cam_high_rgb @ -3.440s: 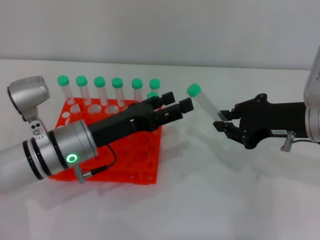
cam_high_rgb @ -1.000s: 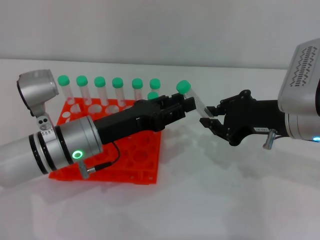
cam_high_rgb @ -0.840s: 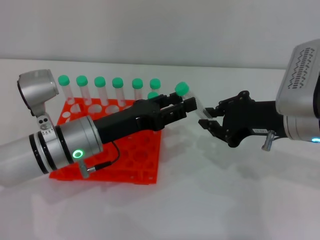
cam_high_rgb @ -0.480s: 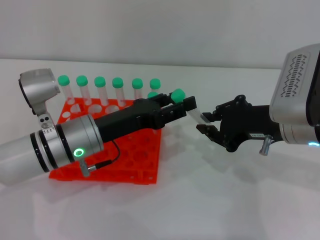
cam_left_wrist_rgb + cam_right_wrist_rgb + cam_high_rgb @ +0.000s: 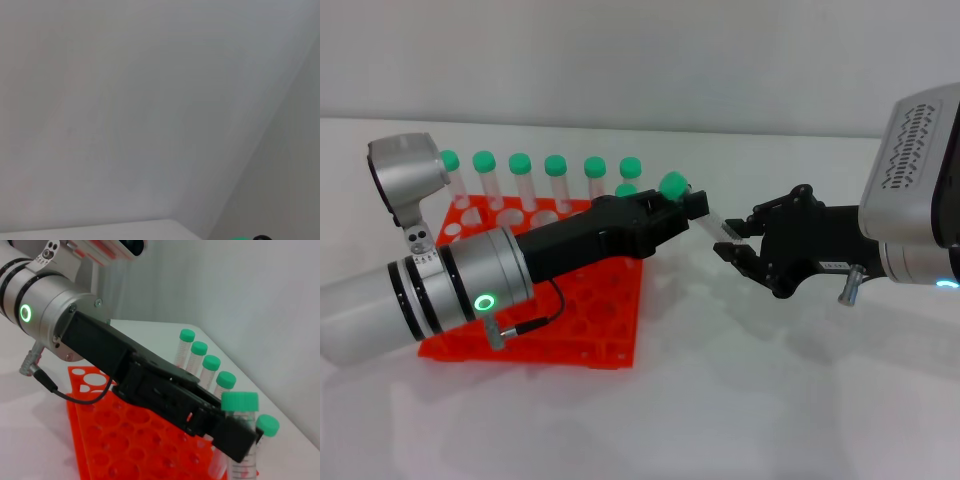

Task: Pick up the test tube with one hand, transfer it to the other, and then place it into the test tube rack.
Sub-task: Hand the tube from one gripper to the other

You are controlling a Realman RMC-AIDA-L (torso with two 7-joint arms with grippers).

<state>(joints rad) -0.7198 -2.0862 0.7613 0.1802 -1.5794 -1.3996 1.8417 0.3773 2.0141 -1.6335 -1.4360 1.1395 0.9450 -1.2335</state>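
Handover is happening: right tool [image 5: 732,238] is gripping the test tube [image 5: 692,201] while left tool [image 5: 682,207] is closing on its capped end.

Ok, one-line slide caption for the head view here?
Mid-air handover: left end effector closes on the green-capped test tube held by the right end effector, beside the orange test tube rack.

**Soft, even light all round**

My work lies under bright, diffuse light with no glare. Faint grey shadows spread on the white table [image 5: 740,400] beneath my arms. My left wrist view is almost blank pale wall. My right wrist view is sharp, slightly soft closest in.
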